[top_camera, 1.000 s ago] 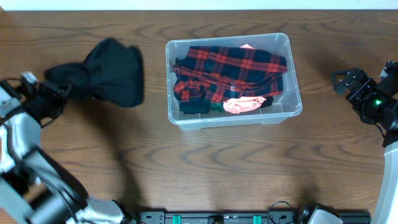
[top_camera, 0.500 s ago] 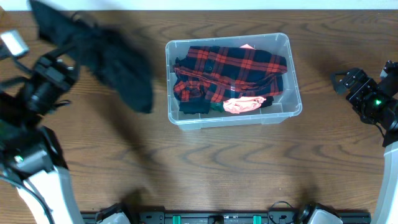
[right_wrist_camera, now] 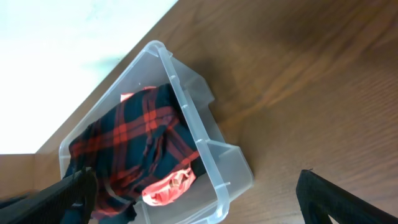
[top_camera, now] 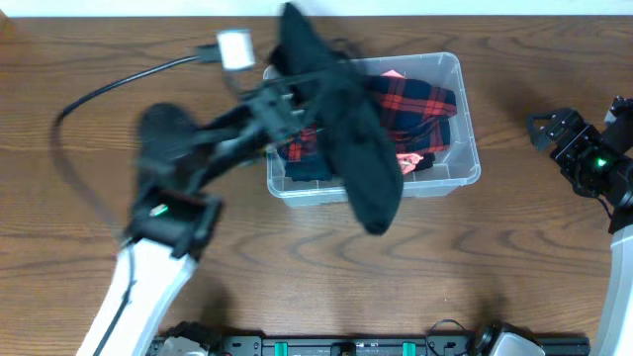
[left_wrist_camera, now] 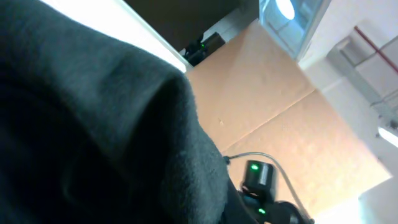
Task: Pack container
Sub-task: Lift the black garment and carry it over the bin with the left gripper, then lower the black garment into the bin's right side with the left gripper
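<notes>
The clear plastic container (top_camera: 467, 119) stands at the table's centre-right and holds a red-and-navy plaid shirt (top_camera: 420, 104) and a pink item (top_camera: 407, 160). My left gripper (top_camera: 285, 107) is over the container's left part, shut on a black garment (top_camera: 356, 158) that hangs down across the tub and over its front wall. In the left wrist view the black garment (left_wrist_camera: 93, 124) fills the left part of the frame and hides the fingers. My right gripper (top_camera: 546, 129) is open and empty to the right of the container. The right wrist view shows the container (right_wrist_camera: 208, 155), the shirt (right_wrist_camera: 134, 140) and the pink item (right_wrist_camera: 169, 188).
The left arm (top_camera: 158, 237) reaches diagonally from the front left, its cable (top_camera: 99, 94) looping over the table's left side. The right arm (top_camera: 603, 168) sits at the right edge. A dark rail (top_camera: 376, 346) runs along the front edge.
My left gripper has lifted the black garment off the table's left side and swung it right, over the container. The right arm has not moved.
</notes>
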### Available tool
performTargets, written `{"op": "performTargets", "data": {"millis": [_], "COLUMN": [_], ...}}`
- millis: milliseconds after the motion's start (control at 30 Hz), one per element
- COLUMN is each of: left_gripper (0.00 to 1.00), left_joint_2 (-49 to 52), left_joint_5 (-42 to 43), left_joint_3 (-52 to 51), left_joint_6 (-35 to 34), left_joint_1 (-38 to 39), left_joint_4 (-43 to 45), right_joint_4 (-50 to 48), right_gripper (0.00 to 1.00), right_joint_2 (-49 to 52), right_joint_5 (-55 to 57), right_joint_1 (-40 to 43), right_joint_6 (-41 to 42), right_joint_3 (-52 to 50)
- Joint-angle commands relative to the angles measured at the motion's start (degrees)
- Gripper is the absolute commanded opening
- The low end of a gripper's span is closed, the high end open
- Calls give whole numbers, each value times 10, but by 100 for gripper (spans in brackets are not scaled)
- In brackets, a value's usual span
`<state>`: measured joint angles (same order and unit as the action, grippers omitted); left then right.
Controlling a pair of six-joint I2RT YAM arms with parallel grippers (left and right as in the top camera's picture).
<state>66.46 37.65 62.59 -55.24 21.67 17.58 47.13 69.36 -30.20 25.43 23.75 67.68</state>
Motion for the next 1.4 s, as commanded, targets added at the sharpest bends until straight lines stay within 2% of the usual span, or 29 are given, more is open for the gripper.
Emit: {"op": "performTargets", "data": {"millis": [0, 200, 367, 500, 800, 900, 1100, 1267, 1367], "left_gripper": [6, 6, 6, 6, 6, 6, 6, 10, 17], "left_joint_2": [52, 160, 229, 273, 243, 204, 141, 141, 134], "left_joint_5": [-130, -176, -217, -219, -235, -287, -447, -457, -459], "left_joint_3": [12, 13, 13, 13, 13, 13, 13, 13, 13], "left_joint_6": [42, 31, 57, 72, 152, 175, 182, 177, 175], "left_joint_1": [58, 115, 142, 153, 153, 155, 182, 210, 222], "left_joint_4": [69, 204, 214, 194, -43, -155, -386, -479, -494], "right_joint_4": [0, 0, 0, 0, 0, 0, 0, 0, 0], "right_gripper": [99, 99, 99, 99, 99, 99, 99, 99, 99], "right_joint_2": [0, 0, 0, 0, 0, 0, 0, 0, 0], "right_joint_5": [-7, -7, -7, -7, -7, -7, -7, -7, -7], "right_joint_1": [4, 4, 4, 4, 4, 4, 4, 4, 4], "right_joint_6": [4, 4, 4, 4, 4, 4, 4, 4, 4], "right_joint_3": [1, 1, 1, 1, 1, 1, 1, 1, 1]}}
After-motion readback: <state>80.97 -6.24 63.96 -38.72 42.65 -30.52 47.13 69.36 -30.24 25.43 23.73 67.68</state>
